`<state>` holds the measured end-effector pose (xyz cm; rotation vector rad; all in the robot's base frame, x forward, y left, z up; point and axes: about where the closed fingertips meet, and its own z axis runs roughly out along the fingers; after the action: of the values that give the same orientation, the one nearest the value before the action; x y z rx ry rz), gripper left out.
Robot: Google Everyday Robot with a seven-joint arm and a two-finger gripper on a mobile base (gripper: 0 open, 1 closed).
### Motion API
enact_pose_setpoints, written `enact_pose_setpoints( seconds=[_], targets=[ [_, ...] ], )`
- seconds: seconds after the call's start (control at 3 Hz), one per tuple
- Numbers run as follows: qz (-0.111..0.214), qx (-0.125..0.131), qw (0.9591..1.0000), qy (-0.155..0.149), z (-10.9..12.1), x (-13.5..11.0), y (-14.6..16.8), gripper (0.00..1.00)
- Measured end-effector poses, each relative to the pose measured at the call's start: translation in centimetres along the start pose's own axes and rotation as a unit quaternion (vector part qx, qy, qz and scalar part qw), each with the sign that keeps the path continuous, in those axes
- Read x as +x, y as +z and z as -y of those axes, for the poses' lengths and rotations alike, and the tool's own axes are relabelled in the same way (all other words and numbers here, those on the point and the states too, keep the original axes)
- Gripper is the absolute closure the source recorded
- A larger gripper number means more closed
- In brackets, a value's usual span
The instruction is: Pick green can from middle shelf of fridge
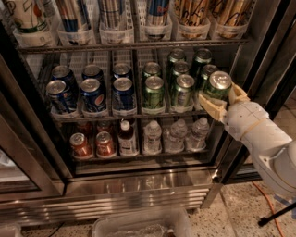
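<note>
The fridge (138,183) stands open in front of me with dark wire racks. Its middle shelf (129,113) holds short blue cans (94,96) on the left and green cans (153,92) on the right. My gripper (221,99) is at the right end of that shelf, shut on a green can (216,86) with a silver top. The can is tilted slightly and sits at the front edge of the rightmost lane, just outside the row. My white arm (259,134) comes in from the lower right.
The top rack holds tall cans (157,14) in clear trays. The bottom rack holds red cans (81,145), a dark bottle (126,139) and water bottles (175,135). The dark door frame (263,55) is just right of my gripper. A clear bin (143,224) lies on the floor.
</note>
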<state>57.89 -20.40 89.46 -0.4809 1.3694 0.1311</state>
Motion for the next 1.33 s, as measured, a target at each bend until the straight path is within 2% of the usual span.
enact_pose_setpoints(
  seconds=[0.33, 0.67, 1.33],
  targets=[
    [-0.014, -0.063, 0.9979, 0.003, -2.7, 0.7, -0.8, 1.0],
    [-0.016, -0.112, 0.9935, 0.003, -5.2, 0.5, -1.7, 1.0],
    [0.0, -0.186, 0.9822, -0.021, -9.4, -2.1, -4.1, 1.0]
  ],
)
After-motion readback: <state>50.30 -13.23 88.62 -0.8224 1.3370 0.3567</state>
